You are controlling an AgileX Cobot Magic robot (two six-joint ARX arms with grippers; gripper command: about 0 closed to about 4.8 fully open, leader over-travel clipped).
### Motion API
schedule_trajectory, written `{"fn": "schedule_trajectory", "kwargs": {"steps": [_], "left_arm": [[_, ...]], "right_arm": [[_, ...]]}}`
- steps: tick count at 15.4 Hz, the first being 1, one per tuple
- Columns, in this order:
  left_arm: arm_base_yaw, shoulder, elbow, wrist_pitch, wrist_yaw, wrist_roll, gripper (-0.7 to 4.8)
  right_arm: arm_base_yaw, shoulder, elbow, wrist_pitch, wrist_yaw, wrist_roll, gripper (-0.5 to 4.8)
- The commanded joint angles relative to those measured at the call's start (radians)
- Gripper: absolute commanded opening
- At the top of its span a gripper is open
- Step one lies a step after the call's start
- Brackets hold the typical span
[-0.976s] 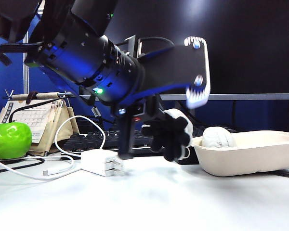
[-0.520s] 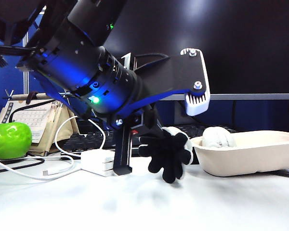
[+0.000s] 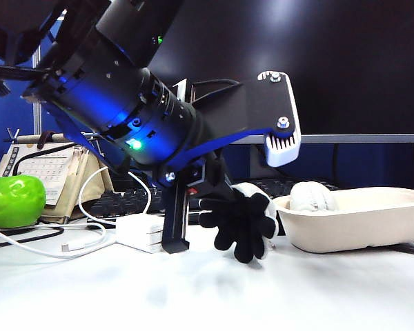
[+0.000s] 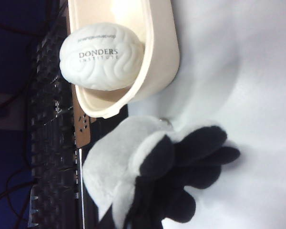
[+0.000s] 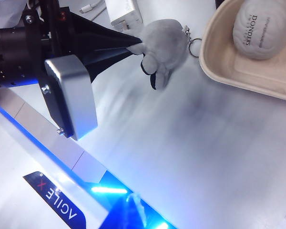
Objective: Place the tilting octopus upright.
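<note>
The octopus hangs low over the white table, tilted, its black flower-shaped underside turned toward the exterior camera. Its light-grey head shows in the left wrist view and again in the right wrist view, with a key ring beside it. My left gripper is shut on the octopus; its dark fingers pinch the plush from one side. The right gripper's jaws do not show clearly; the right wrist view looks down on the left arm and the toy from above.
A beige oval bowl with a white brain-shaped lump stands right beside the octopus. A white charger with its cable lies to the left, with a green apple and a calendar beyond it. A black keyboard lies behind.
The left wrist has turned and dipped, bringing the octopus lower toward the table with its black underside more toward the camera. Over the last half second it has hardly moved.
</note>
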Motion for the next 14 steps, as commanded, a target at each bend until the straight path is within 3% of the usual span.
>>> {"fn": "schedule_trajectory", "kwargs": {"steps": [1, 3, 5, 9, 11, 14], "left_arm": [[-0.011, -0.004, 0.002, 0.006, -0.003, -0.003, -0.06], [-0.024, -0.004, 0.002, 0.024, -0.005, 0.017, -0.06], [-0.008, -0.004, 0.005, 0.146, -0.004, 0.103, -0.06], [0.043, -0.004, 0.006, 0.197, 0.006, 0.11, -0.06], [0.078, -0.004, 0.006, 0.285, 0.032, 0.116, -0.06], [0.106, 0.0, 0.006, 0.308, 0.082, 0.163, -0.06]], "right_arm": [[0.0, -0.003, 0.002, 0.004, -0.005, -0.003, 0.0], [0.0, -0.003, 0.002, 0.004, -0.005, -0.003, 0.0], [0.0, -0.003, 0.002, 0.004, -0.005, -0.003, 0.0], [0.0, -0.003, 0.002, 0.002, -0.005, 0.021, 0.0], [0.0, -0.003, 0.002, 0.002, -0.006, 0.031, 0.0], [0.0, -0.002, 0.002, 0.003, -0.005, 0.031, 0.0]]}}
